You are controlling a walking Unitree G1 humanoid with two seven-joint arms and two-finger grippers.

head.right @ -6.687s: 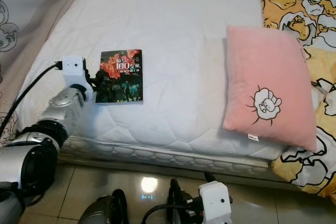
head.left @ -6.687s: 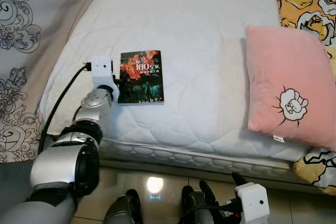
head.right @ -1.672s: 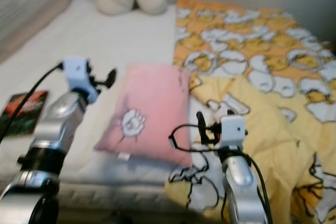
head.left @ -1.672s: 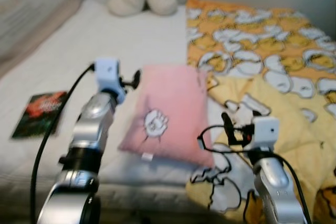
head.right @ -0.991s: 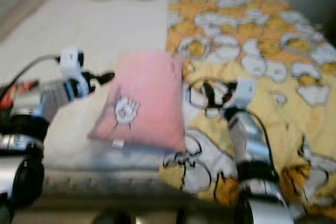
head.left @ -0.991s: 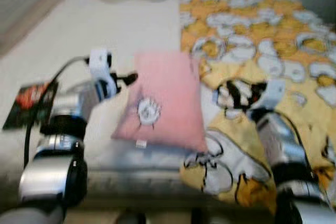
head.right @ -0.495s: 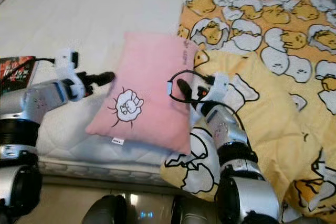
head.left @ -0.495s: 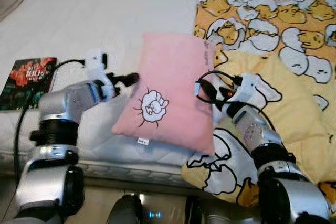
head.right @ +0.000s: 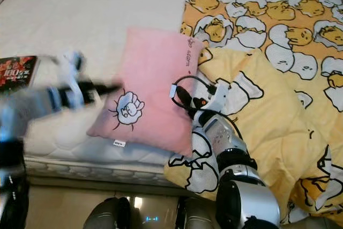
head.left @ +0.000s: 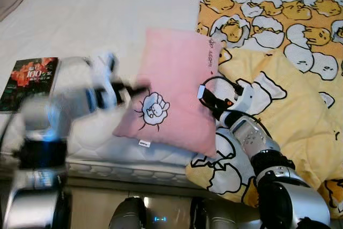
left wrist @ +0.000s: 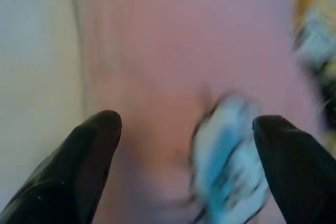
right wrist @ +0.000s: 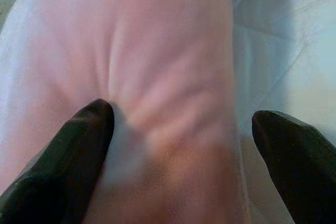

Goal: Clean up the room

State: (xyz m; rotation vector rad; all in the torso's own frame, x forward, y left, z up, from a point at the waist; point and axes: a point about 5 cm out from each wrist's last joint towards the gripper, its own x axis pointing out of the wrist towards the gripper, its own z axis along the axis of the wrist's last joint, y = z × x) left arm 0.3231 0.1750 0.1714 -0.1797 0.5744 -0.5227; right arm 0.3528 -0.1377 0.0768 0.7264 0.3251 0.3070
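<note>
A pink pillow (head.left: 171, 79) with a white cartoon patch lies on the white mattress (head.left: 123, 14), its near corner close to the bed's front edge. My left gripper (head.left: 138, 88), blurred by motion, reaches the pillow's left edge; in the left wrist view its fingers (left wrist: 86, 156) stand wide apart over the pink fabric (left wrist: 157, 51), so it is open. My right gripper (head.left: 206, 93) presses against the pillow's right edge. In the right wrist view it is open, and the pillow (right wrist: 168, 77) bulges between the two fingers (right wrist: 73, 156).
A dark book (head.left: 29, 76) with a red cover picture lies on the mattress to the left. A yellow blanket (head.left: 289, 52) printed with egg characters covers the bed's right side and hangs over the front edge. Tiled floor (head.left: 91, 207) runs below the bed.
My left arm is moving fast and has blurred, its gripper sliding right onto the pillow's left edge. The right gripper has pushed in closer against the pillow's right edge.
</note>
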